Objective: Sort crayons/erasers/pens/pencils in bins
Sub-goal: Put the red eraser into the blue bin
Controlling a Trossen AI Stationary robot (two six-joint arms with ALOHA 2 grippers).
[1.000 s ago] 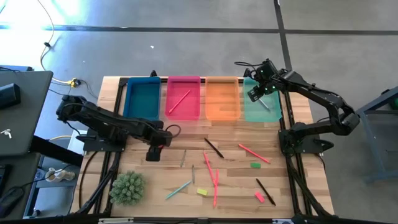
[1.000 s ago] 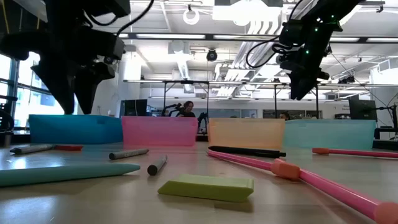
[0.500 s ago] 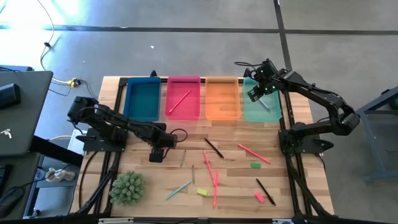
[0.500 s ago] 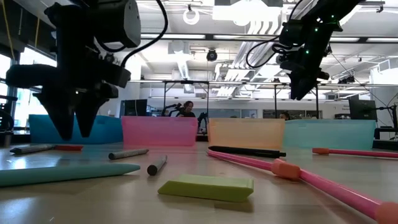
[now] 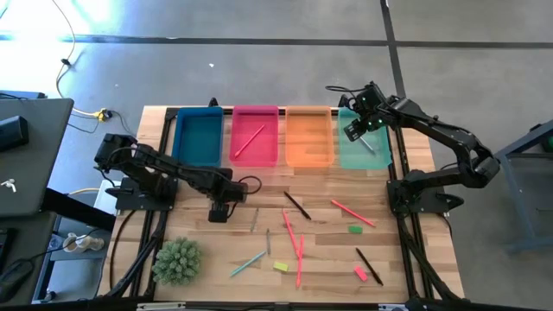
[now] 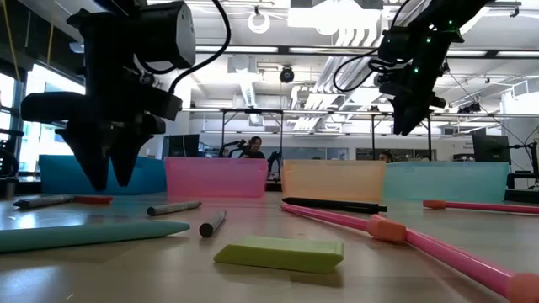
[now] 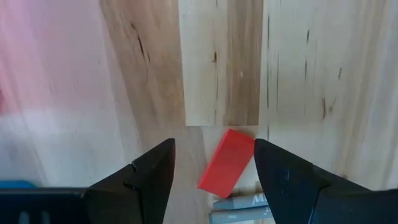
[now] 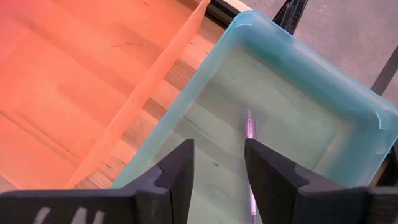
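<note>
Above red eraser (image 7: 227, 160), left end effector (image 7: 214, 167) half open, empty.

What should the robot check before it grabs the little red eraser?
1. Left end effector open: ok, its fingers stand apart.
2. Red eraser lined up between the fingers: ok in the left wrist view, though it lies at a slant.
3. Nothing else in the way: not ok, a grey stick lies right beside the eraser.
4. Left end effector low enough to grip: cannot tell; in the low view it hangs just above the table.
5. Right end effector out of the way: ok, it is open over the teal bin, which holds one pen.
6. Which bin takes erasers: cannot tell.
</note>
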